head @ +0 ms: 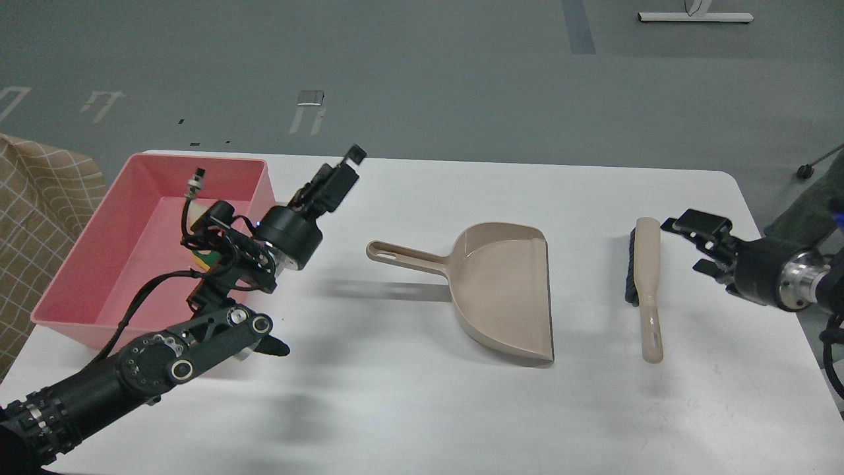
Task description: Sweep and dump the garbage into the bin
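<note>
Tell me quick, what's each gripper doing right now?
Left gripper: open, holding nothing, raised beside the bin.
Right gripper: open, holding nothing, just right of the brush.

On the table [422, 409] the bin [79, 277] sits at the far left, with part of the garbage [203, 259] showing inside it behind the left arm. The dustpan [501, 290] lies near the middle, its handle pointing left toward the bin. The brush [646, 277] lies to the right of the dustpan, well apart from it. The left hand [339, 173] hangs between bin and dustpan; the right hand [700, 243] is just right of the brush.
</note>
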Robot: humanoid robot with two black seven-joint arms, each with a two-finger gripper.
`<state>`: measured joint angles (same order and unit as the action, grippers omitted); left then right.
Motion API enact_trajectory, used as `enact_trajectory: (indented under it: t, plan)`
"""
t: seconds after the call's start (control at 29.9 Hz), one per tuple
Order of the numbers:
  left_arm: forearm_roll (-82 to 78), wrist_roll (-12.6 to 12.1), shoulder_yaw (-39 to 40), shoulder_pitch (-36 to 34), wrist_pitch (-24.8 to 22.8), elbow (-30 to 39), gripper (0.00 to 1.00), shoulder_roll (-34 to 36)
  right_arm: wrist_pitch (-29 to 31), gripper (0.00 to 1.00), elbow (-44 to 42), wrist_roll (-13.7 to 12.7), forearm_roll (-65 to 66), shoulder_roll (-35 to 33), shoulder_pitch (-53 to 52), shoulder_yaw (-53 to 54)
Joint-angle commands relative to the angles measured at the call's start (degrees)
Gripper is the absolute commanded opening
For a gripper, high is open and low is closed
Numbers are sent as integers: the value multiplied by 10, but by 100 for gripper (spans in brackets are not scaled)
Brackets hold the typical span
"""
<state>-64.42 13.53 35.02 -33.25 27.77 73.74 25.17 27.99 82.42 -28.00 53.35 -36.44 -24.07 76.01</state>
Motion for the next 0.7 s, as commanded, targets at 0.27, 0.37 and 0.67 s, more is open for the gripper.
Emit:
enact_trajectory:
  t: [0.27,0.37,0.67]
  plan:
    - [320,-4,110,-107,-127,98,99,-55,0,97,-29,0,-163,247,-143,164]
    - [336,-5,155,-110,-187,98,99,-84,0,96,-28,0,-163,318,-166,181]
    - [387,-6,290,-108,-344,16,99,-156,0,94,-21,0,-163,364,-190,228]
